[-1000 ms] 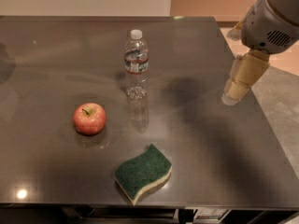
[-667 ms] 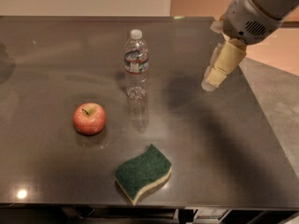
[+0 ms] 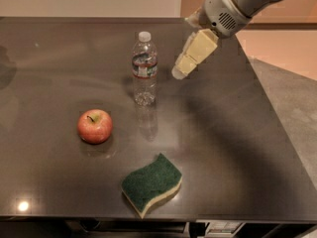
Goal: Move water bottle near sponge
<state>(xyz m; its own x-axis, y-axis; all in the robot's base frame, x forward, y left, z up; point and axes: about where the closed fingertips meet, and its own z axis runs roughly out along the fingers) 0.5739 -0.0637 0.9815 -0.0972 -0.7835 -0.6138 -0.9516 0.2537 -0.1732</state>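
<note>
The water bottle (image 3: 144, 68) stands upright on the dark table (image 3: 233, 133) at mid-back; it is clear and ribbed with a white cap and a red, white and dark label. The sponge (image 3: 152, 183), dark green over pale yellow, lies near the table's front edge, well in front of the bottle. My gripper (image 3: 181, 71), with pale yellow fingers, hangs from the arm at upper right. It is just right of the bottle at label height, a small gap away, and holds nothing.
A red apple (image 3: 94, 126) sits left of the bottle and behind-left of the sponge. The table's right edge runs diagonally, with grey floor (image 3: 292, 98) beyond it. A bright light reflection (image 3: 23, 206) shows at the front left corner.
My arm and gripper have swung left from over the table's right side to just right of the bottle. The bottle, apple and sponge have not moved.
</note>
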